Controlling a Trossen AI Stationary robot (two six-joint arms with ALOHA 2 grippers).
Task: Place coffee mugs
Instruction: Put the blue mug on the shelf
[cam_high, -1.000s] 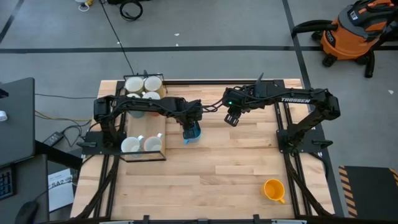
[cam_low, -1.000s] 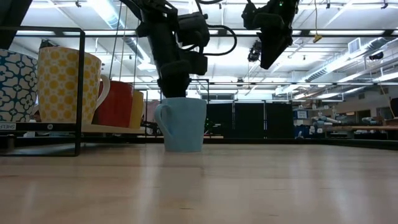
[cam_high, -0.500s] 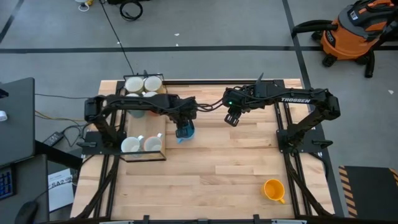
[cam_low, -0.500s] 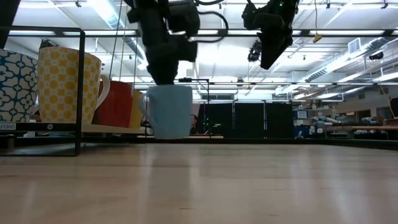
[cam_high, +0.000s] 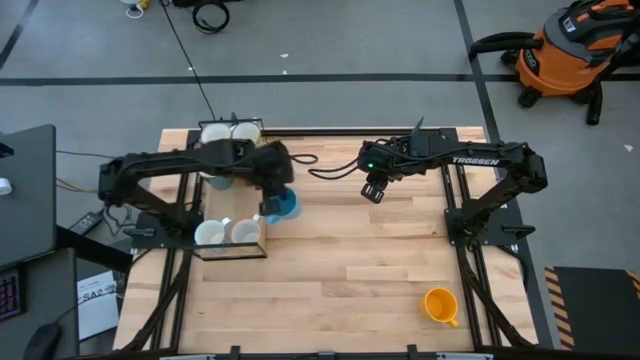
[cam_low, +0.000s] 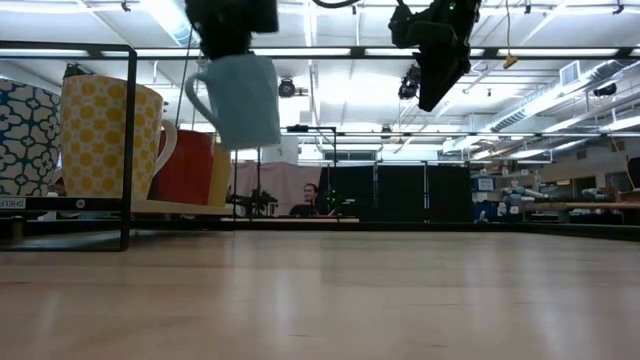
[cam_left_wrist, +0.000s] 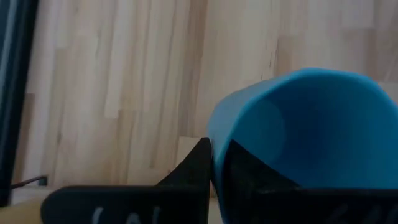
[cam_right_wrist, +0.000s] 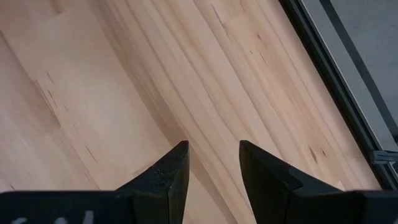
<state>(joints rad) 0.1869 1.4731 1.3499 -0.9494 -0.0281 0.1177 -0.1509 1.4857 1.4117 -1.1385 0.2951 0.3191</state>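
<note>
A light blue coffee mug (cam_low: 243, 100) hangs high above the table, tilted, its handle (cam_low: 197, 95) toward the rack. My left gripper (cam_high: 274, 205) is shut on its rim, right beside the black-framed mug rack (cam_high: 262, 232) at the table's left. The rack holds white-looking mugs at its near end (cam_high: 212, 233) and far end (cam_high: 217, 134). In the low view it shows a yellow-patterned mug (cam_low: 105, 135) and a blue-and-white one (cam_low: 22, 140). An orange mug (cam_high: 440, 305) sits on the table near the right front. My right gripper (cam_high: 373, 189) hangs open over the table's far middle, holding nothing. My left gripper pinches the mug's wall at the rim (cam_left_wrist: 214, 146), one finger (cam_left_wrist: 249, 177) inside the cup and the other finger (cam_left_wrist: 189, 174) outside. The fingers come from above, slanting down. The mug hangs below them, tilted and lifted clear of the table.
Bare wooden tabletop (cam_high: 360, 260) stretches between the rack and the orange mug. The table's black frame rails (cam_high: 460, 200) run along both sides. A red mug (cam_low: 190, 165) stands farther back in the rack in the low view.
My left gripper has risen and drawn back toward the table's left edge and the rack, carrying the light blue mug. The mug stood on the table a second ago; it now hangs well clear of it and has tipped somewhat.
</note>
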